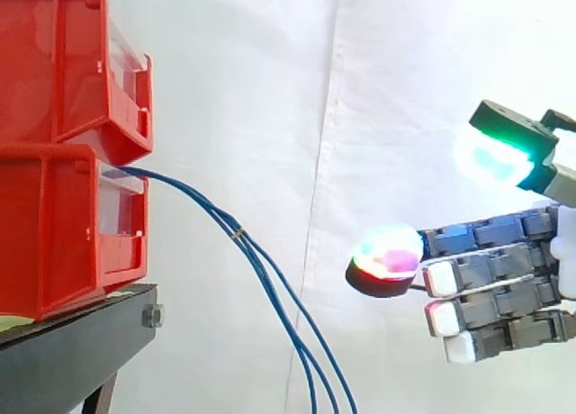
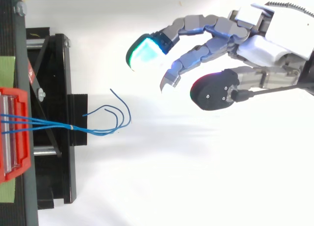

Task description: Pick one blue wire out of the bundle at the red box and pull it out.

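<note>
Behind everything hangs the white curtain (image 1: 270,117), and it takes most of the side view. At the left edge of that view two red bins are stacked: the upper red bin (image 1: 63,63) sits on the lower red bin (image 1: 54,234). Both stand on the black stand (image 1: 72,351) in the lower left corner. My robot hand (image 1: 504,279) comes in from the right edge of the side view, and in the top view it is in the upper right part of the frame (image 2: 255,54). Its fingers are spread and loosely bent and they hold nothing. One pad glows green and cyan (image 1: 495,153), and another one glows in mixed colours (image 1: 387,252) and points toward the bins. The blue wires (image 1: 270,288) leave the front of the lower red bin near its top edge, run together to the right, then fall to the bottom edge of the side view. In the top view their free ends curl apart (image 2: 115,120) at the middle left. The wires are well apart from my robot hand. A small tie (image 1: 238,234) binds them some way out from the bin.
</note>
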Controlling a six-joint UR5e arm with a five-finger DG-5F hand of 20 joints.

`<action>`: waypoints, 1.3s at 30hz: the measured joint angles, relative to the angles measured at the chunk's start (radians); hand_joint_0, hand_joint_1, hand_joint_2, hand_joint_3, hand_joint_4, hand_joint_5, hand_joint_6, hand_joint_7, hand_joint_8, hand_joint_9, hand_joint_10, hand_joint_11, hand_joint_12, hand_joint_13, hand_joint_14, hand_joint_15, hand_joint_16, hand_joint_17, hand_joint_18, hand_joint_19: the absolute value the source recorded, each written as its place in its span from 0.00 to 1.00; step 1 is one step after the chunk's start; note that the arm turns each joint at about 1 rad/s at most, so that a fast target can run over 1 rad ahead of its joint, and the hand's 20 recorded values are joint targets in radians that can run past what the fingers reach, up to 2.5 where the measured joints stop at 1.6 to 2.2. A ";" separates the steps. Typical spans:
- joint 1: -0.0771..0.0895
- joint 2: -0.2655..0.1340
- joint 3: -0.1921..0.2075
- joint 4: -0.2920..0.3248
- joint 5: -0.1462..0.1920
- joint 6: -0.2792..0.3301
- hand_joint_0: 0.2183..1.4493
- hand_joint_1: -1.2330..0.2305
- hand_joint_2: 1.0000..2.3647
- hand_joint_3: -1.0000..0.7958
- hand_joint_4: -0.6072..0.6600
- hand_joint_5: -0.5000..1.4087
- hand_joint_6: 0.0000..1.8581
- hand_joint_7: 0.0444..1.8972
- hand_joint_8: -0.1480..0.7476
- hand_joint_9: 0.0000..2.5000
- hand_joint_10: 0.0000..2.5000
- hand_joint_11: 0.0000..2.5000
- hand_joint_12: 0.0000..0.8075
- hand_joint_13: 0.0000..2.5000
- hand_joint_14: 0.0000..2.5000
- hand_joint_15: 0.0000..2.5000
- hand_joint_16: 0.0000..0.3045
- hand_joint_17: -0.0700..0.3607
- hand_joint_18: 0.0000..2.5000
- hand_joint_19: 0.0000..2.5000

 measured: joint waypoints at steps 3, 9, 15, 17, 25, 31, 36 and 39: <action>0.003 -0.018 0.000 0.019 0.028 -0.024 0.26 0.44 0.00 0.28 0.67 0.18 0.27 0.39 0.44 0.33 0.01 0.21 0.46 0.27 0.01 0.22 0.15 0.39 0.21 0.22; 0.005 -0.099 0.010 0.068 0.060 -0.003 0.26 0.44 0.00 0.28 0.67 0.18 0.27 0.39 0.44 0.32 0.01 0.21 0.46 0.27 0.01 0.21 0.14 0.39 0.20 0.22; 0.006 -0.134 0.036 0.080 0.065 0.032 0.26 0.44 0.00 0.28 0.67 0.18 0.27 0.39 0.44 0.32 0.01 0.20 0.46 0.26 0.01 0.21 0.14 0.39 0.20 0.21; 0.005 -0.136 0.041 0.081 0.065 0.023 0.26 0.44 0.00 0.28 0.67 0.18 0.27 0.39 0.44 0.32 0.01 0.20 0.46 0.26 0.01 0.21 0.14 0.39 0.20 0.21; 0.006 -0.138 0.044 0.086 0.068 -0.035 0.26 0.44 0.00 0.28 0.68 0.18 0.27 0.39 0.43 0.32 0.01 0.20 0.46 0.26 0.01 0.21 0.14 0.39 0.19 0.21; 0.008 -0.138 0.049 0.111 0.074 -0.057 0.26 0.44 0.00 0.28 0.68 0.18 0.27 0.39 0.43 0.33 0.01 0.20 0.46 0.26 0.01 0.21 0.14 0.39 0.19 0.21; 0.012 -0.172 0.064 0.151 0.078 -0.085 0.26 0.44 0.00 0.28 0.68 0.18 0.27 0.39 0.44 0.33 0.01 0.20 0.46 0.26 0.01 0.20 0.14 0.39 0.20 0.22; 0.012 -0.214 0.098 0.167 0.076 -0.069 0.26 0.44 0.00 0.28 0.68 0.18 0.27 0.39 0.43 0.33 0.01 0.20 0.46 0.26 0.01 0.20 0.14 0.39 0.20 0.22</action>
